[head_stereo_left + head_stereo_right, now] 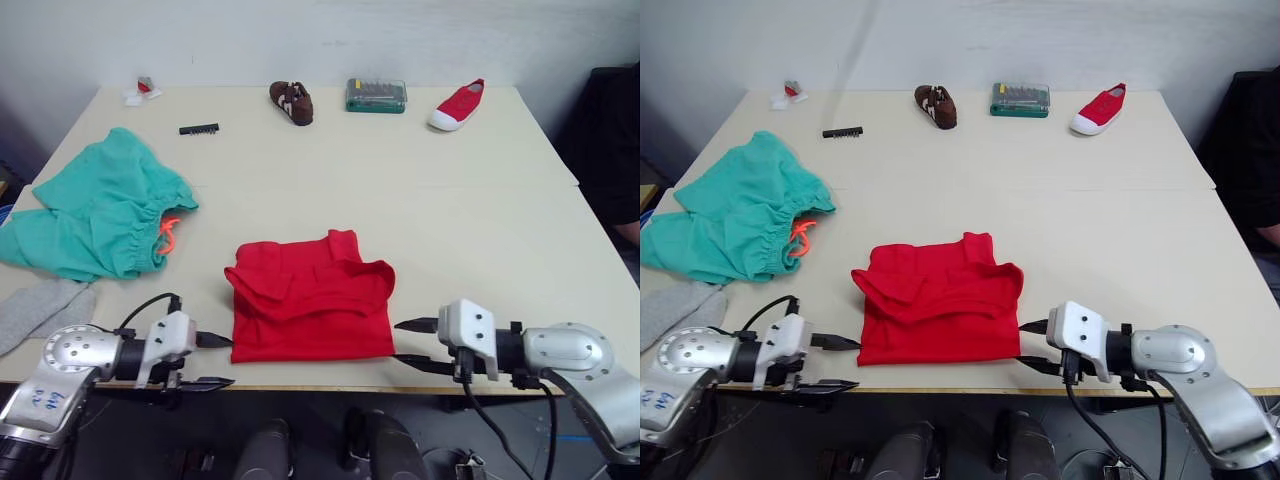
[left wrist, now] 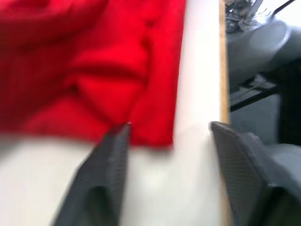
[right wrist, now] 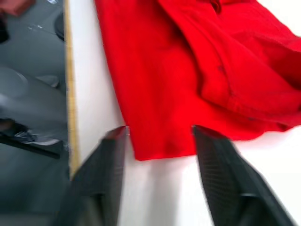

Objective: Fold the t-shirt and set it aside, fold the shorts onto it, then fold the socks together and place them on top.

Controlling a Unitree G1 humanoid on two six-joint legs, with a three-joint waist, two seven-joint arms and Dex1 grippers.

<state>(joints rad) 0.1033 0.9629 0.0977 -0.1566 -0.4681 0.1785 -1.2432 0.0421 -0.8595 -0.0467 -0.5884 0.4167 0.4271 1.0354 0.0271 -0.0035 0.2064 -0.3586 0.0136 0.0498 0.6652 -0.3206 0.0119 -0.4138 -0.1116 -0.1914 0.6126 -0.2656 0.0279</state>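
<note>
A pale cream desk fills the scene, its near edge trimmed in light wood (a seam crosses its top). Behind it rises a plain white wall. Below the near edge lies dark grey floor.

No legible text, brand, number or sign anywhere. Left arm housing carries small dark markings, too small to read. Green case at the far edge of the worktop shows no readable label.
</note>
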